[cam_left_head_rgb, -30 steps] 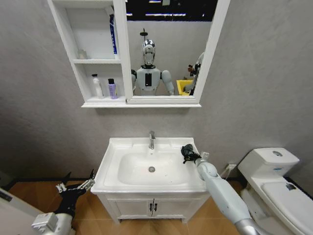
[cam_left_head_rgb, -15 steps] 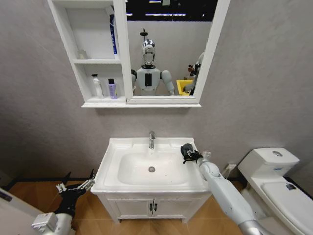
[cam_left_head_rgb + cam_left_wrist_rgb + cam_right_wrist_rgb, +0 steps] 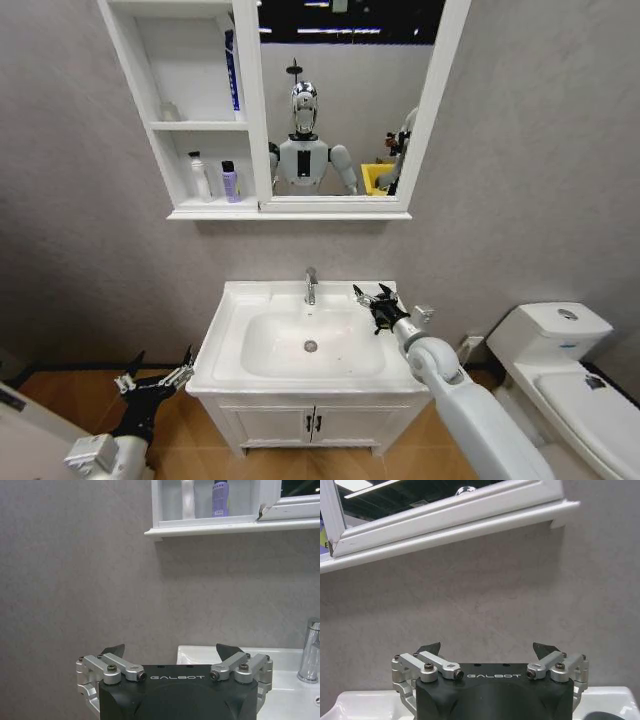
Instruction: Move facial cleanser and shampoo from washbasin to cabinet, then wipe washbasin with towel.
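The white washbasin (image 3: 226, 352) with its chrome faucet (image 3: 310, 285) sits below the cabinet (image 3: 200, 125). On the cabinet's lowest shelf stand a white bottle (image 3: 199, 176) and a purple bottle (image 3: 229, 182); I cannot tell which is the facial cleanser and which the shampoo. My right gripper (image 3: 371, 294) hovers open over the basin's back right corner with nothing between its fingers (image 3: 431, 648). A dark edge of the towel (image 3: 607, 716) lies on the basin rim below it. My left gripper (image 3: 157, 372) hangs open, low and left of the vanity.
A white toilet (image 3: 560, 350) stands close on the right. The two-door vanity (image 3: 300, 425) is under the basin. The mirror (image 3: 340, 100) adjoins the shelves, and a blue tube (image 3: 231, 70) leans on the upper shelf. Grey wall lies behind everything.
My right gripper, earlier bunched down on the dark towel at the basin's back right, has lifted well up and spread its fingers open. The left arm has not moved.
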Motion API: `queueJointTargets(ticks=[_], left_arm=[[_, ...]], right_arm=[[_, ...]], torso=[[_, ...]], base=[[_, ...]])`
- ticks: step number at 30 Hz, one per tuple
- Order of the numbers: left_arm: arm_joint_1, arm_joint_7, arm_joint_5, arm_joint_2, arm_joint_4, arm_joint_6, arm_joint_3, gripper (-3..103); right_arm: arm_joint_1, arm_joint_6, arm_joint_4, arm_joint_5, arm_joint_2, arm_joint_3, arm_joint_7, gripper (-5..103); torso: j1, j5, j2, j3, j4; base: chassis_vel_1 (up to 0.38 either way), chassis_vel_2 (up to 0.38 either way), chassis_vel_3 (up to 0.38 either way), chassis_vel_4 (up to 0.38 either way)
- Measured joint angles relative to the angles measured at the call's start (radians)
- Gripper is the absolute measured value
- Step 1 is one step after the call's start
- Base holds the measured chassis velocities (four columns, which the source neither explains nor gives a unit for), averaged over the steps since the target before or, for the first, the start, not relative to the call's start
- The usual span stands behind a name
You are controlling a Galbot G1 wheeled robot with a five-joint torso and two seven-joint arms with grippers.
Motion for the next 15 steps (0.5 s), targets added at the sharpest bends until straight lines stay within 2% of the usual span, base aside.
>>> queueJointTargets(ticks=[2, 3, 5, 6, 9, 10, 13, 14, 15], left_arm=[[0.000, 0.000, 0.000, 0.000, 0.000, 0.000, 0.000, 100], [0.000, 0.000, 0.000, 0.000, 0.000, 0.000, 0.000, 100], [0.000, 0.000, 0.000, 0.000, 0.000, 0.000, 0.000, 100], [0.000, 0.000, 0.000, 0.000, 0.000, 0.000, 0.000, 100], [0.000, 0.000, 0.000, 0.000, 0.000, 0.000, 0.000, 100], [0.000, 0.000, 0.000, 0.000, 0.000, 0.000, 0.000, 100], [0.000, 0.000, 0.000, 0.000, 0.000, 0.000, 0.000, 100], [0.000, 0.000, 0.000, 0.000, 0.000, 0.000, 0.000, 100], [0.000, 0.000, 0.000, 0.000, 0.000, 0.000, 0.000, 100]], right_arm=[[-0.169, 0.024, 0.093, -0.062, 0.015, 0.086, 0.022, 100], [-0.169, 0.024, 0.093, -0.062, 0.015, 0.086, 0.022, 100], [-0.349, 0.068, 0.173, -0.136, 0.070, 0.186, 0.013, 100], [-0.349, 0.068, 0.173, -0.136, 0.070, 0.186, 0.013, 100], [-0.608, 0.189, 0.257, -0.273, 0.204, 0.300, -0.027, 100], [-0.608, 0.189, 0.257, -0.273, 0.204, 0.300, -0.027, 100], [-0.788, 0.329, 0.288, -0.386, 0.300, 0.387, -0.041, 100], [-0.788, 0.329, 0.288, -0.386, 0.300, 0.387, -0.041, 100], [-0.833, 0.361, 0.295, -0.401, 0.322, 0.410, -0.043, 100]], torso=[[0.000, 0.0003, 0.000, 0.000, -0.0003], [0.000, 0.0003, 0.000, 0.000, -0.0003], [0.000, 0.0001, 0.000, 0.000, -0.0004], [0.000, 0.0001, 0.000, 0.000, -0.0004], [0.000, 0.0003, 0.000, 0.000, -0.0005], [0.000, 0.0003, 0.000, 0.000, -0.0005], [0.000, -0.0001, 0.000, 0.000, -0.0005], [0.000, -0.0001, 0.000, 0.000, -0.0005], [0.000, 0.0001, 0.000, 0.000, -0.0003]], base=[[0.000, 0.000, 0.000, 0.000], [0.000, 0.000, 0.000, 0.000], [0.000, 0.000, 0.000, 0.000], [0.000, 0.000, 0.000, 0.000], [0.000, 0.000, 0.000, 0.000], [0.000, 0.000, 0.000, 0.000], [0.000, 0.000, 0.000, 0.000], [0.000, 0.000, 0.000, 0.000], [0.000, 0.000, 0.000, 0.000]])
